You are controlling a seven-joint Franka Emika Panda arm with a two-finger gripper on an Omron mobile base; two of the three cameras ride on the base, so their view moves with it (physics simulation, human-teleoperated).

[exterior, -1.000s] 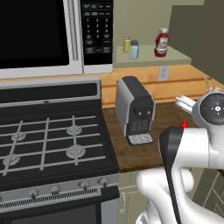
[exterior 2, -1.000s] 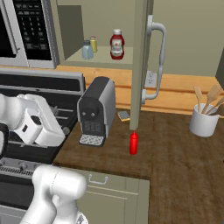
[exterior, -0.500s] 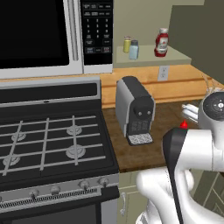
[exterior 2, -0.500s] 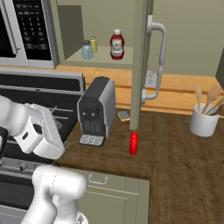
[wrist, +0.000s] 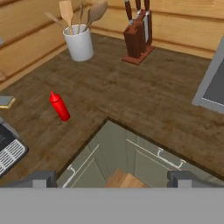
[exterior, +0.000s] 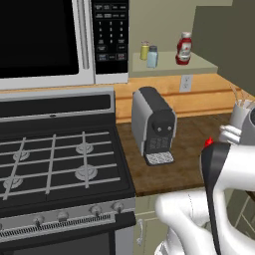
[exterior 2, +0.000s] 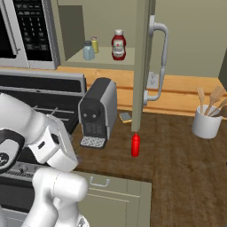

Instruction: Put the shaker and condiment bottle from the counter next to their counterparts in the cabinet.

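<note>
standing alone on the counter (exterior 2: 177, 155), the red bottle (exterior 2: 135, 145) waits; the gripper (wrist: 112, 177) hangs above with fingers apart, ready to grab.

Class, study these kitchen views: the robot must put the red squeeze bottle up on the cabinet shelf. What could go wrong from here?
1. The condiment bottle is slim and upright on the counter; a sideways nudge from the tool could topple it.
2. It stands just below the open cabinet door, so lifting it straight up may strike the door's edge.
3. The shelf already holds the blue shaker and labelled red bottle, which a careless placement might knock.
</note>
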